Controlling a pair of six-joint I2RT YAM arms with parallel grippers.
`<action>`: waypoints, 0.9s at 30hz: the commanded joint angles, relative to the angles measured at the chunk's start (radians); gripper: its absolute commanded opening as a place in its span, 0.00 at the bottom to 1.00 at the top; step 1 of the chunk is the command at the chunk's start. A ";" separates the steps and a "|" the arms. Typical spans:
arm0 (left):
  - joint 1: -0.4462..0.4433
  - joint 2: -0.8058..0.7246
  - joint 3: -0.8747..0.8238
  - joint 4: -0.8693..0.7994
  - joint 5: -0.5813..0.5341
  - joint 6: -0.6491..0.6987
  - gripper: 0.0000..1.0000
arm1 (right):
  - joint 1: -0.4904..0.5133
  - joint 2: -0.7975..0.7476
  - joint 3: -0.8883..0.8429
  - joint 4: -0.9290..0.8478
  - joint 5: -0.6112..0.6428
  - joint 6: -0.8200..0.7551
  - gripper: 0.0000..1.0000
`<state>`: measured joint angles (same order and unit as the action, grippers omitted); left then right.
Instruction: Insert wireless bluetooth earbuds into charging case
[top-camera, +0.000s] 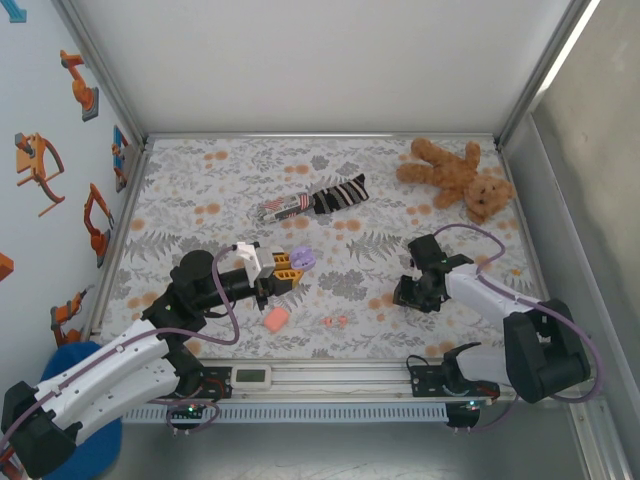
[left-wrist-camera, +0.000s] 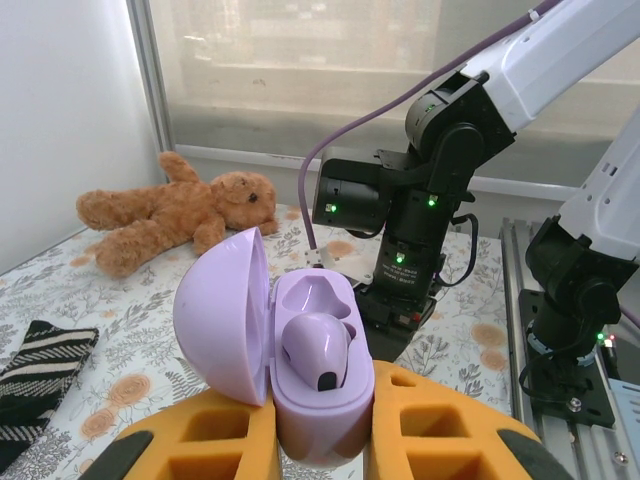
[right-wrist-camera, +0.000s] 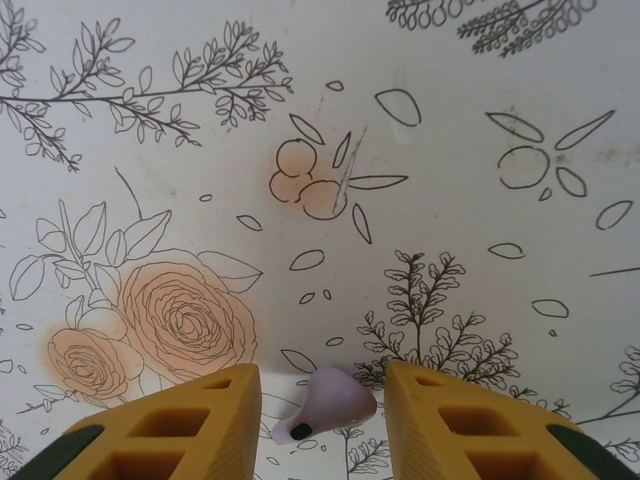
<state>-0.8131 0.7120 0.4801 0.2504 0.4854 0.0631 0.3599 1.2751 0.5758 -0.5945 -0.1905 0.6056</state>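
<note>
While my left gripper (left-wrist-camera: 320, 405) clamps the open case (left-wrist-camera: 215, 310), my right gripper (right-wrist-camera: 320, 385) stands apart, an earbud (right-wrist-camera: 330, 402) between its fingers.

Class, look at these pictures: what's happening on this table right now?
The left hand grips an open lilac plastic charging case, with one lilac earbud seated in it and the second socket empty. The right hand is down at the floral table, its yellow fingers either side of a second lilac earbud lying there, not yet clamped on it.
</note>
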 joint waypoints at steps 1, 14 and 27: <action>-0.006 -0.006 -0.008 0.027 0.016 -0.002 0.00 | -0.007 0.019 -0.007 0.012 -0.001 0.000 0.35; -0.006 -0.008 -0.001 0.017 0.018 -0.005 0.00 | -0.006 0.030 -0.007 0.013 0.003 -0.014 0.29; -0.006 -0.002 0.006 0.014 0.018 -0.003 0.00 | -0.006 0.047 0.007 0.011 0.000 -0.039 0.25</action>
<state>-0.8131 0.7120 0.4801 0.2501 0.4870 0.0631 0.3546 1.2903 0.5816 -0.6090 -0.1726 0.5831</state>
